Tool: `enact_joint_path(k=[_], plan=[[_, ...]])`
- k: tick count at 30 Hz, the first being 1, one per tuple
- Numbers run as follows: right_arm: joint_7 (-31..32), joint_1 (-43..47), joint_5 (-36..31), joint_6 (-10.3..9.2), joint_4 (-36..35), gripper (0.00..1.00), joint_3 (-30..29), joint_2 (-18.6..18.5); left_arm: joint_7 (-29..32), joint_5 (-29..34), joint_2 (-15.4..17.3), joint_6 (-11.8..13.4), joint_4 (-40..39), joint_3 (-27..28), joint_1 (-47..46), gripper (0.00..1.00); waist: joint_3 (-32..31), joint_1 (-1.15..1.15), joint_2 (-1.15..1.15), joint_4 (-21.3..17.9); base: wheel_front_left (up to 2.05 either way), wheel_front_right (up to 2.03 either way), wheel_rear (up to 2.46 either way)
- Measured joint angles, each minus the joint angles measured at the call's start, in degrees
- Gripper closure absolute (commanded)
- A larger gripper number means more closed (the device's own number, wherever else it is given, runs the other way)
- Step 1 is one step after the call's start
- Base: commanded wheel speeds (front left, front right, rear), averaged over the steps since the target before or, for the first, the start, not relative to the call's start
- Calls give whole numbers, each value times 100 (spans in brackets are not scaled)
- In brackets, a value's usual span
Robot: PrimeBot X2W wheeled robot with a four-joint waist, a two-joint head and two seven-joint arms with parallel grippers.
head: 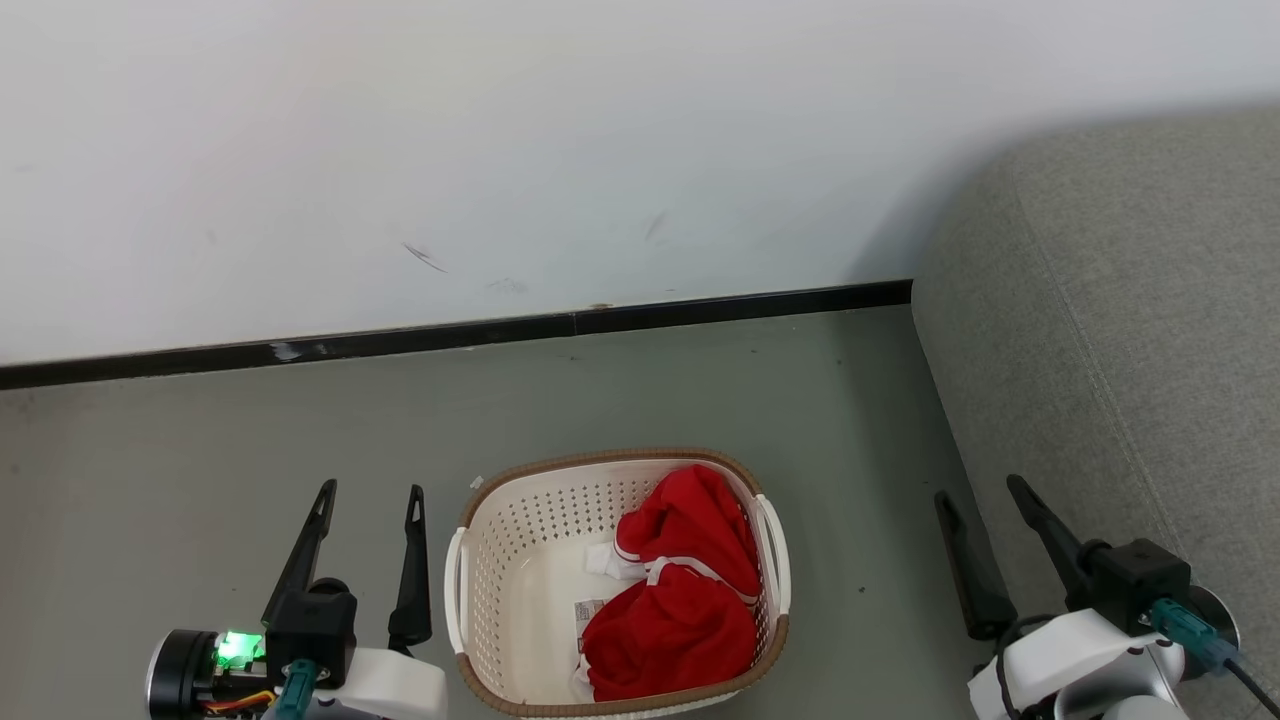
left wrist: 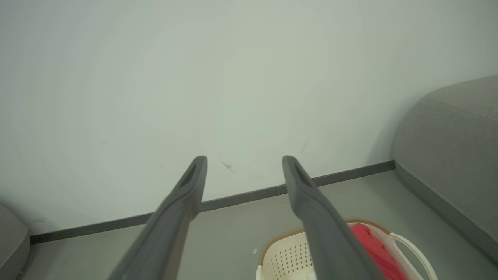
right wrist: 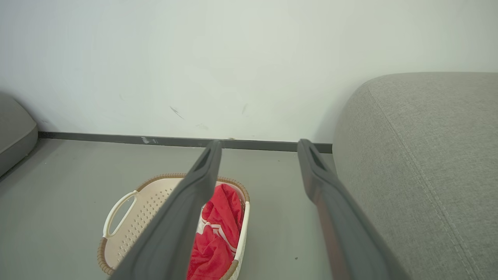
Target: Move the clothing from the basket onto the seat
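Observation:
The cream perforated basket (head: 520, 560) with a brown rim stands on the grey floor at the bottom centre of the head view. Red clothing (head: 685, 590) with white trim lies bunched in its right half, also seen as clothing (right wrist: 218, 233) in the right wrist view and clothing (left wrist: 373, 251) in the left wrist view. The grey seat (head: 1130, 340) rises at the right. My left gripper (head: 370, 490) hangs open left of the basket, nothing between its fingers. My right gripper (head: 980, 488) is open too, between the basket and the seat's edge.
A white wall with a black skirting board (head: 450, 335) runs behind the basket. Bare grey floor (head: 250, 440) surrounds it. Another grey cushion corner (right wrist: 13, 128) sits at the far left.

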Motion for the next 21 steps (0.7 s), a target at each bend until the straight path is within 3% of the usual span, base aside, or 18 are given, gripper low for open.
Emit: enact_joint_path(k=[21], plan=[[-1,2,36,0,-240,0,-156,-16,0,60,73,-137,391,-110,-220,0,189,0,0,-72,0,0,0]])
